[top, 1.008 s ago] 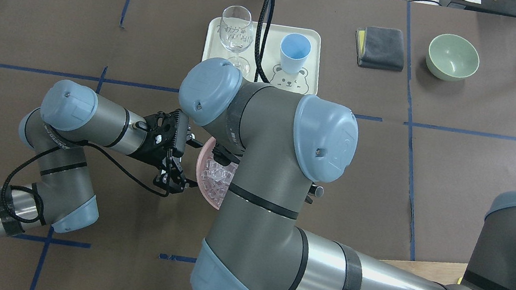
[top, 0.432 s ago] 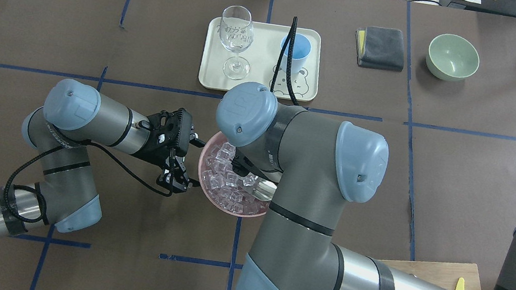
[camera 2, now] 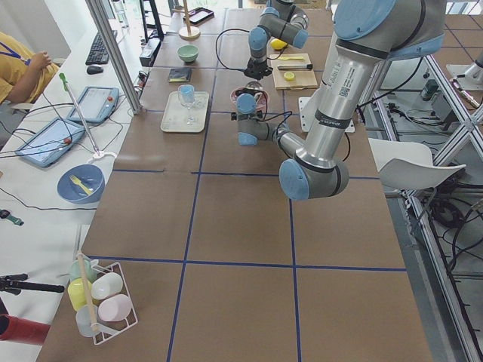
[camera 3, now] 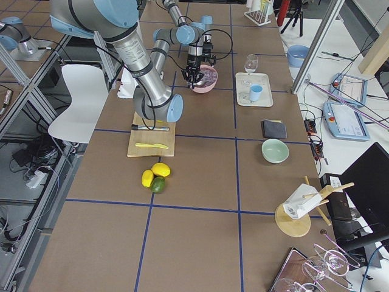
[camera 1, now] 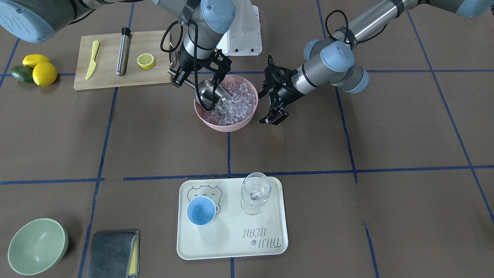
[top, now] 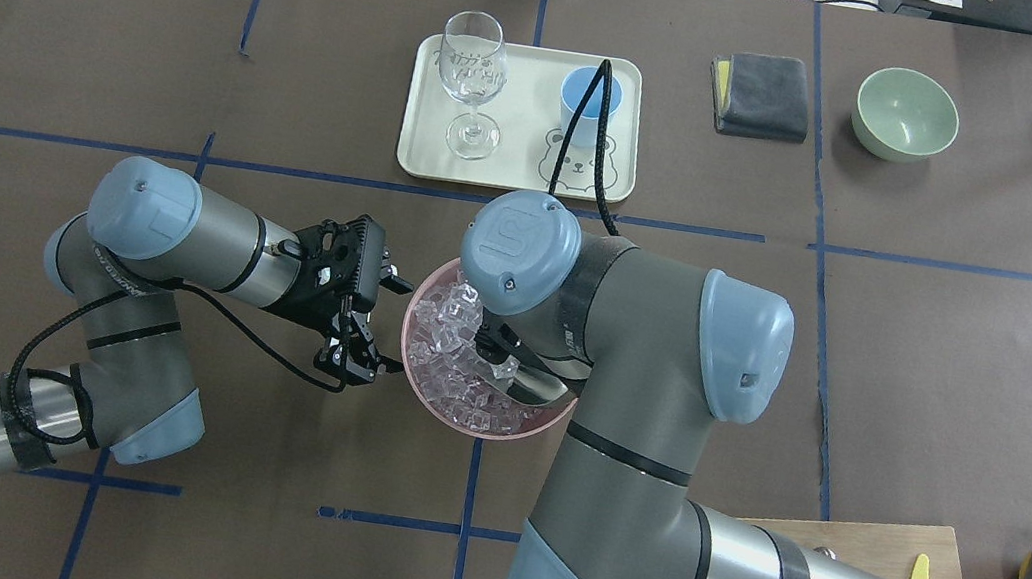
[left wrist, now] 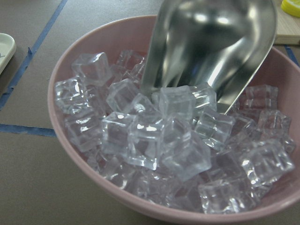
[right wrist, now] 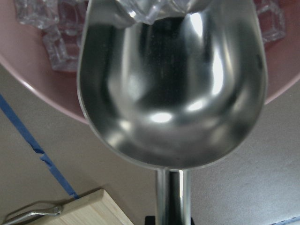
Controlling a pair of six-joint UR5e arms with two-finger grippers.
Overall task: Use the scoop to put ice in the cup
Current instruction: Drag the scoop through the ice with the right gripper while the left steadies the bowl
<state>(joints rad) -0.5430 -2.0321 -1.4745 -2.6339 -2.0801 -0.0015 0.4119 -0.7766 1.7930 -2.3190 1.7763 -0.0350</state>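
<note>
The pink bowl (camera 1: 225, 125) holds many clear ice cubes (camera 1: 237, 102). My right gripper (camera 1: 180, 76) is shut on the thin handle of the steel scoop (camera 1: 208, 92), whose mouth is tilted down into the ice at the bowl's side. In the overhead view my right wrist covers most of the scoop (top: 538, 386). The left wrist view shows its lip among the cubes (left wrist: 173, 136), and the right wrist view shows its trough (right wrist: 171, 84) empty. My left gripper (camera 1: 276, 116) is open and empty beside the bowl's other side. The light-blue cup (camera 1: 201, 210) stands empty on the cream tray (camera 1: 262, 243).
A clear wine glass (camera 1: 255, 193) stands beside the cup on the tray. A wooden board (camera 1: 112, 79) with a yellow knife, a steel cylinder and a lemon half lies behind the bowl. A green bowl (camera 1: 36, 245) and a grey cloth (camera 1: 112, 253) lie further along the table.
My right arm has swung to its right and uncovered the pink bowl. The scoop now sits in the ice. My left gripper has hardly moved.
</note>
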